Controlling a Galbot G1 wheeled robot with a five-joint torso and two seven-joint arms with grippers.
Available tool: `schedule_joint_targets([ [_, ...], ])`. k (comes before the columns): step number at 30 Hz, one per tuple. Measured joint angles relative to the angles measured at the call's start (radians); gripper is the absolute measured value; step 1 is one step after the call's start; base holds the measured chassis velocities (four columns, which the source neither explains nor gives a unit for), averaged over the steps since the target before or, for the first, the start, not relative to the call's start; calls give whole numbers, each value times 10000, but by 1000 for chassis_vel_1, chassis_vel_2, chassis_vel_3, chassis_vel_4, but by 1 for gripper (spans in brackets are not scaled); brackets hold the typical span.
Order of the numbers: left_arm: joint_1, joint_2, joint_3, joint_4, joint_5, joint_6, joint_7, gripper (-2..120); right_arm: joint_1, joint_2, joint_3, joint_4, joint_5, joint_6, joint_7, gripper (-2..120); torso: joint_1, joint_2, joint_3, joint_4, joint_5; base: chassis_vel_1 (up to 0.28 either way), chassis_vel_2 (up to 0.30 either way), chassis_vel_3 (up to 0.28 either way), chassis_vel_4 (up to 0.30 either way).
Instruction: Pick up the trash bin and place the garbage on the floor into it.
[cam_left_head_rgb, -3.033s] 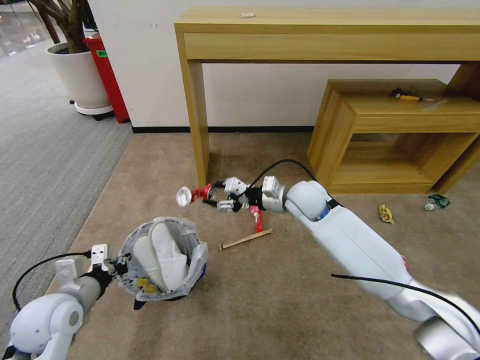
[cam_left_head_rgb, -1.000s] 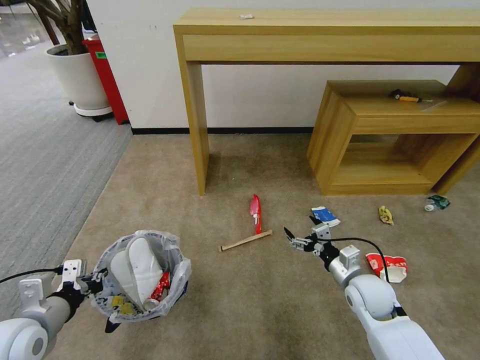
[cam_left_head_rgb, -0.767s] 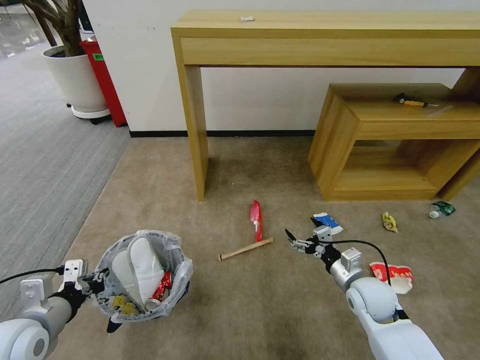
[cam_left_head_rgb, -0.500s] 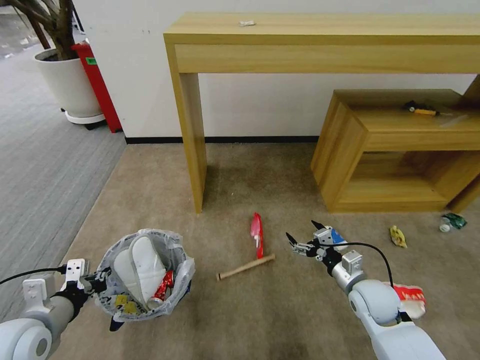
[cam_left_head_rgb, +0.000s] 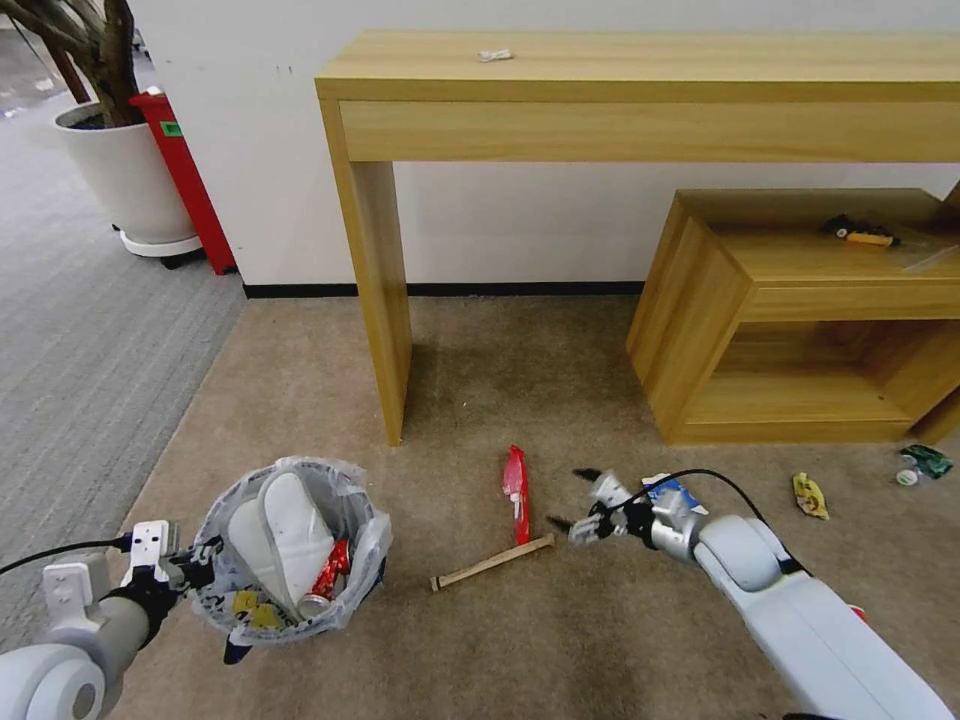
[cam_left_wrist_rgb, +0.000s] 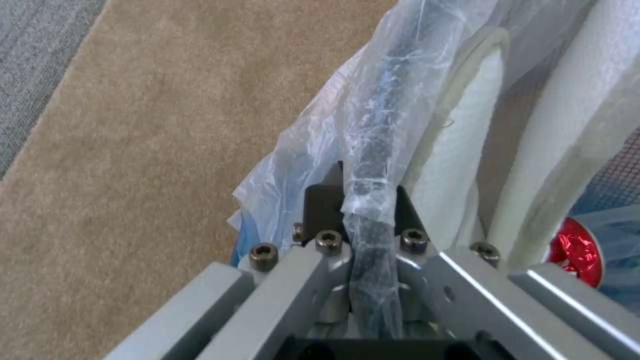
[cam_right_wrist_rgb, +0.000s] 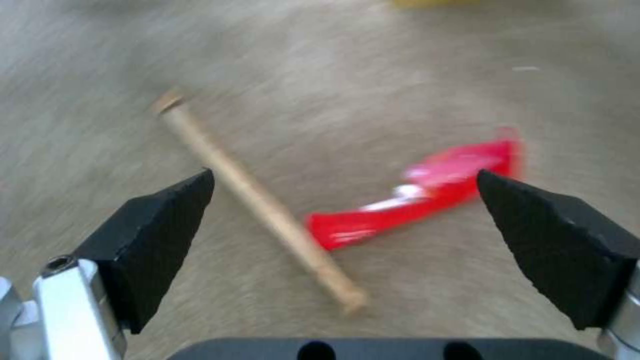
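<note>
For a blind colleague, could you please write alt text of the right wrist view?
The right gripper, its two black fingers wide apart, hovers over beige carpet facing a wooden stick and a red wrapper. One end of the wrapper touches the stick near its end.

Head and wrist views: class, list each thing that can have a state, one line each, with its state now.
trash bin: held by its rim, partly filled.
left gripper: shut on the bin rim.
right gripper: open, empty, low over the carpet.
wooden stick: lying flat on the carpet.
red wrapper: lying flat, its end touching the stick.
white slippers: standing in the bin.
</note>
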Motion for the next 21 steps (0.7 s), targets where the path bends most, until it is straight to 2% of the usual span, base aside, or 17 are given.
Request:
schedule_joint_targets([
  [3, 26, -157, -4, -113, 54, 0, -18, 0, 1389, 183, -1428, -916, -463, 198, -588, 100, 0, 0, 2, 4, -2, 0, 0, 0, 0],
  [4, 26, -157, -4, -113, 54, 0, -18, 0, 1389, 183, -1428, -916, -463, 198, -588, 100, 0, 0, 2, 4, -2, 0, 0, 0, 0],
  [7, 73, -234, -27, -286, 50, 0, -100, 0, 2563, 654, -2490, -2205, -1038, 540, -1545, 99, 1, 0, 3, 3, 5, 0, 0, 0, 0],
  [10, 99, -244, -103, -327, 13, 0, -115, 0, 3011, 889, -2955, -2803, -1300, 708, -2042, 99, 0, 0, 2, -2, -5, 0, 0, 0, 0],
  [12, 128, -245, -204, -327, -68, 0, -207, 0, 3323, 1170, -3373, -3377, -1479, 815, -2383, 99, 1, -1, 3, -3, 3, 0, 0, 0, 0],
  [16, 159, -221, -290, -326, -132, 0, -241, 0, 3576, 1614, -3585, -4018, -1683, 967, -2626, 96, 0, 0, 2, 1, -1, 0, 0, 0, 0],
  [21, 154, -198, -286, -360, -167, 0, -305, 0, 3868, 2135, -3920, -4785, -1821, 1146, -2711, 83, 1, 0, 2, 3, 0, 0, 0, 0, 0],
])
